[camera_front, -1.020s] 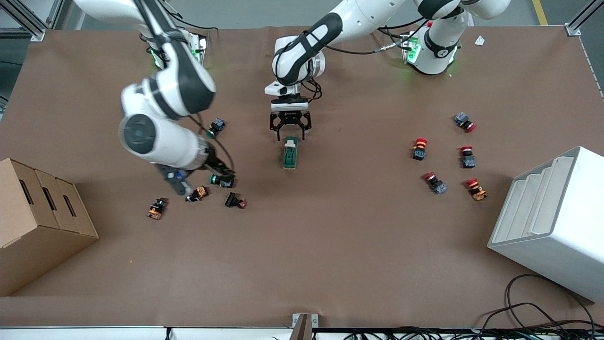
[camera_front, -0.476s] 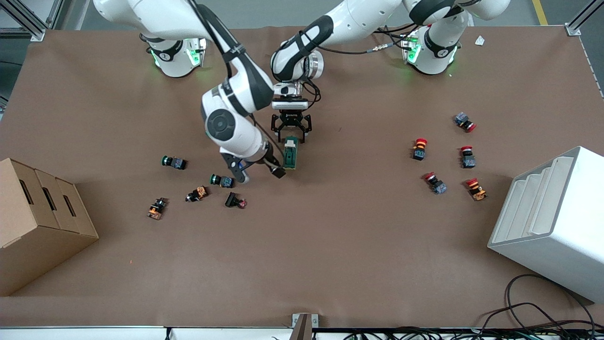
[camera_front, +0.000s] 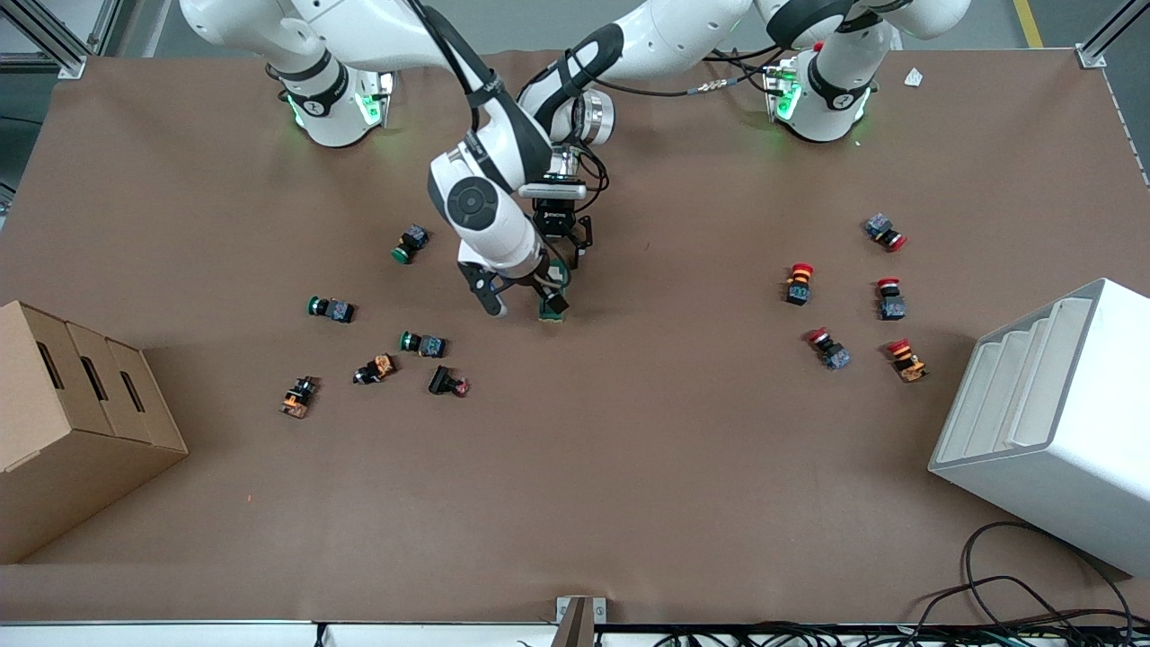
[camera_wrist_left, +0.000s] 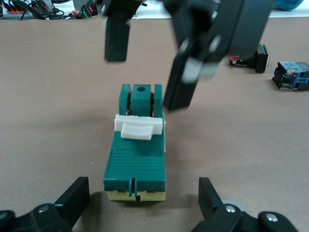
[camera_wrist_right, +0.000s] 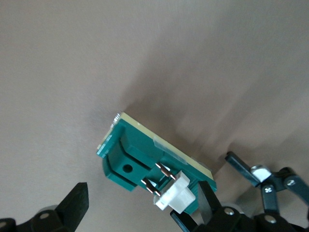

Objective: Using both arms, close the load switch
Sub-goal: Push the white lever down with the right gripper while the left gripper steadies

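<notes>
The load switch (camera_front: 547, 314) is a dark green block with a white lever, lying mid-table; the right arm's hand covers most of it in the front view. My right gripper (camera_front: 524, 304) is open over the switch's end nearer the front camera. In the right wrist view the switch (camera_wrist_right: 140, 150) lies between my open right gripper (camera_wrist_right: 140, 208), with its white lever (camera_wrist_right: 176, 195) close to one finger (camera_wrist_right: 208, 205). My left gripper (camera_front: 561, 254) is open at the switch's end nearer the bases. In the left wrist view the switch (camera_wrist_left: 136, 157) lies before the open left gripper (camera_wrist_left: 140, 203).
Green-capped buttons (camera_front: 412, 243) (camera_front: 331, 309) (camera_front: 422, 343), orange ones (camera_front: 375, 368) (camera_front: 298, 396) and a black one (camera_front: 446, 383) lie toward the right arm's end. Red-capped buttons (camera_front: 799, 283) (camera_front: 891, 299) lie toward the left arm's end. A cardboard box (camera_front: 72, 422) and a white bin (camera_front: 1051, 422) flank the table.
My right arm swung from the button cluster across to the load switch, and its open gripper now straddles the switch. My left gripper stayed at the switch's end nearer the bases, shifting slightly toward them.
</notes>
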`<state>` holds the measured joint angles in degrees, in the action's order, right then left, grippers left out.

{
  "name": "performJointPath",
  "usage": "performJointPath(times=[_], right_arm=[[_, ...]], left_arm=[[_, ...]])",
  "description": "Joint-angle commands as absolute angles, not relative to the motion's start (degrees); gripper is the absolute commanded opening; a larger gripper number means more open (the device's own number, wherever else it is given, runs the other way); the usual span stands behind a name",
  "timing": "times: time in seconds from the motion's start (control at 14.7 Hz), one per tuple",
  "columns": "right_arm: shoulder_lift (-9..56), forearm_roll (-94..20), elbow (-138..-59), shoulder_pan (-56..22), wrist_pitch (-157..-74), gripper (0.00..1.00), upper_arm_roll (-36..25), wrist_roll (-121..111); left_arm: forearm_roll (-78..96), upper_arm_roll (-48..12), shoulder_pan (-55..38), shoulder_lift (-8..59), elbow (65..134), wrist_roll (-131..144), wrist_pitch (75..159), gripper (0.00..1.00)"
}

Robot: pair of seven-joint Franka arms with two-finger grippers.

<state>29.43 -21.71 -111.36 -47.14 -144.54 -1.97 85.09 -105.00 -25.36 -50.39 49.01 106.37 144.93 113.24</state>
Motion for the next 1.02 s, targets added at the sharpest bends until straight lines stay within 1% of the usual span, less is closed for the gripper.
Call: performJointPath(times=[0.0,0.27,0.82,0.95], right_arm=[[31.3,-23.4,-111.8,-49.3,-147.6,1.00,-2.6,86.2],[32.8,-23.5,-110.6,-50.0,-148.7,1.00,-2.6,87.9],[33.9,-23.0,-104.1,-45.4,-147.8,1.00,-2.8,86.7],[35.2,-22.8,-102.7,-45.1,-147.8,1.00,-2.8,86.8]], left_arm=[[-106.5,-25.0,-50.4,52.2,105.7,147.5,114.4,0.98],[-106.6,-25.0,-50.4,52.3,105.7,147.6,114.4,0.99],[-106.6,-24.9,-50.1,52.2,105.6,147.6,114.3,0.99],[-106.6,-24.8,-49.9,52.3,105.6,147.6,114.4,0.99]])
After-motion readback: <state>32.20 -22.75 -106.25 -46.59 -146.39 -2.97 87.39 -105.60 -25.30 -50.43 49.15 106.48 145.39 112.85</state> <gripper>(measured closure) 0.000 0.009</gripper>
